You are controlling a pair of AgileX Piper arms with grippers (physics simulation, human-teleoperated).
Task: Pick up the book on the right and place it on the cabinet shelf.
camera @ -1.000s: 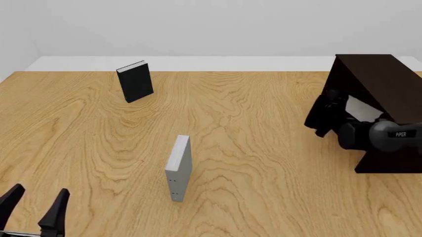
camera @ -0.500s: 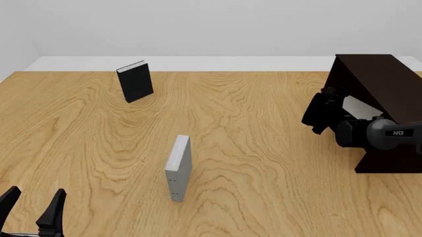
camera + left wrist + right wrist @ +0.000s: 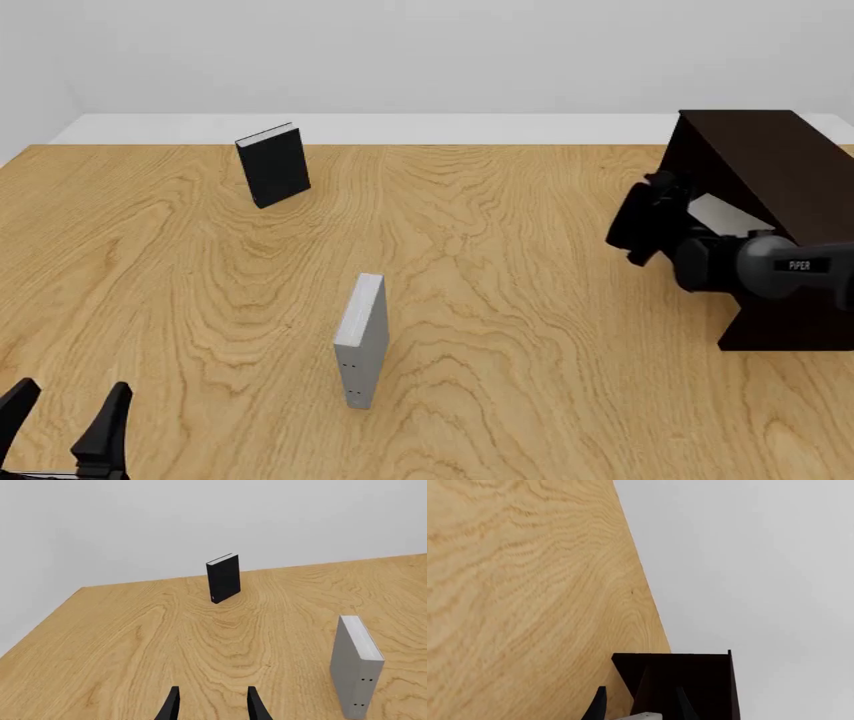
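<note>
The light grey book (image 3: 729,213) lies inside the dark brown cabinet (image 3: 774,160), on its inner shelf, at the table's right side. My right gripper (image 3: 650,207) hovers just left of the cabinet's opening, with its fingers spread wide and closed on nothing. In the right wrist view the two fingers (image 3: 599,706) frame the cabinet (image 3: 694,680). A sliver of the book's pale edge (image 3: 638,716) shows between them. My left gripper (image 3: 63,428) is open and empty at the near left corner, and it also shows in the left wrist view (image 3: 211,706).
A black book (image 3: 274,165) stands upright at the far left; it also shows in the left wrist view (image 3: 223,578). A grey book stands upright mid-table, also in the left wrist view (image 3: 357,662). Wooden table (image 3: 534,300).
My right gripper has drawn back to the left and a little up, away from the cabinet opening, while the grey book stays inside. The left gripper has sunk slightly lower.
</note>
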